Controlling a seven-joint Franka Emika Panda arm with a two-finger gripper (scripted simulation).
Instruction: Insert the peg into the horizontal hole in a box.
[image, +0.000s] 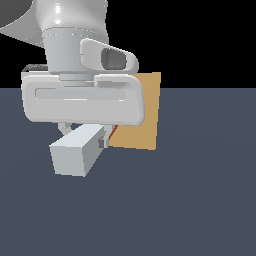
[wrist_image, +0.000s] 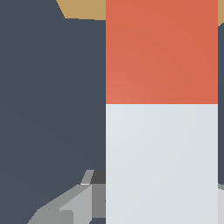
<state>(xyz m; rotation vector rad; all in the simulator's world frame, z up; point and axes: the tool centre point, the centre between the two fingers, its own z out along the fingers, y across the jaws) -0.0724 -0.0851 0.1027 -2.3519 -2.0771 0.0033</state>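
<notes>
The end effector (image: 84, 131) grips the long red-orange and pale grey square peg (image: 75, 152) above the dark tabletop (image: 200, 200), red end toward the tan square box (image: 145, 112).

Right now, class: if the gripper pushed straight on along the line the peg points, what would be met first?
Probably the box: the gripper holds the peg with its red end toward the tan face. The hole is hidden, so alignment cannot be told.

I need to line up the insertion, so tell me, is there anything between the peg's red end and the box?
Nothing shows between them. In the wrist view the peg's red end runs straight up to the box.
</notes>
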